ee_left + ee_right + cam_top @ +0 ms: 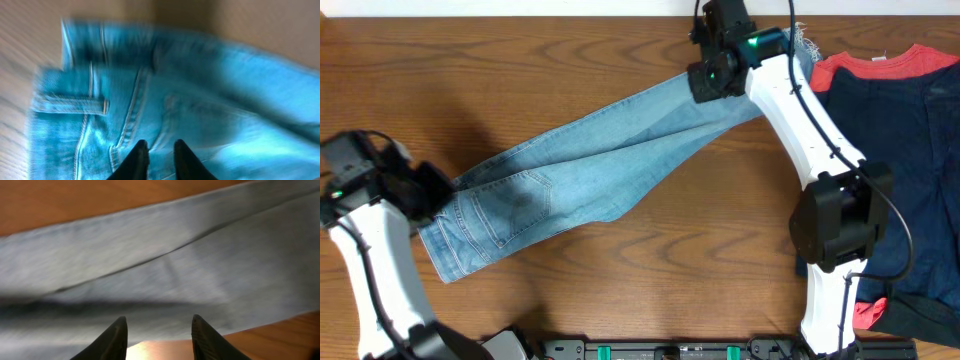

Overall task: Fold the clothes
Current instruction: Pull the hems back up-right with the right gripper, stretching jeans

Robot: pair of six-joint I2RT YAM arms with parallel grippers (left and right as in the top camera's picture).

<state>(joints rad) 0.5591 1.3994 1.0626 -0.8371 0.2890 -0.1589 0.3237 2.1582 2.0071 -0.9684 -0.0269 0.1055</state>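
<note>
Overhead, the jeans [570, 175] run from near left to far right, waist by the left gripper [438, 195], legs by the right gripper [715, 80]. The right one gapes empty; the left one is nearly closed, its hold unclear.

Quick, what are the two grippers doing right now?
Left gripper: over the jeans, cannot be told.
Right gripper: open, holding nothing.

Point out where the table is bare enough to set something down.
Bare wood lies at the far left, above the jeans, and front centre, between the jeans and the right arm. The right end is crowded: a pile of dark and red clothes beside that arm. The left arm covers the waistband corner.
</note>
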